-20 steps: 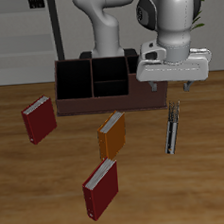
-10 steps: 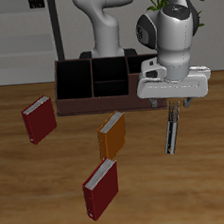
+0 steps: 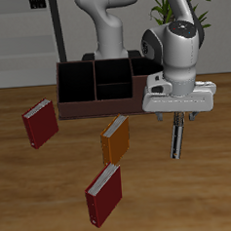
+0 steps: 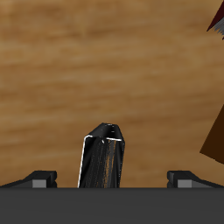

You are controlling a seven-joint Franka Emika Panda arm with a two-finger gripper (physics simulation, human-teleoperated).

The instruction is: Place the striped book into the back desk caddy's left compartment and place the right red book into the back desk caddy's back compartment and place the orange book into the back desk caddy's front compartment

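Observation:
The striped book (image 3: 177, 139) stands on its thin edge on the table, in front of the caddy's end. My gripper (image 3: 180, 115) hangs open right above the book's far end, a finger on each side and not touching it. In the wrist view the striped book (image 4: 105, 157) rises between the widely spread fingertips (image 4: 39, 179). The orange book (image 3: 115, 139) lies mid-table. The right red book (image 3: 39, 124) lies nearest the front. The back desk caddy (image 3: 64, 104) stands farther back, with its left compartment (image 3: 76, 83), back compartment (image 3: 112, 72) and front compartment (image 3: 114, 89) holding nothing.
A second red book (image 3: 103, 193) lies off to the left side. The robot's base (image 3: 106, 35) rises behind the caddy. My gripper's body hides the caddy's other end. A plant (image 3: 168, 1) stands at the back.
My gripper has come down and forward from above the caddy's end to just over the striped book. The books have not moved.

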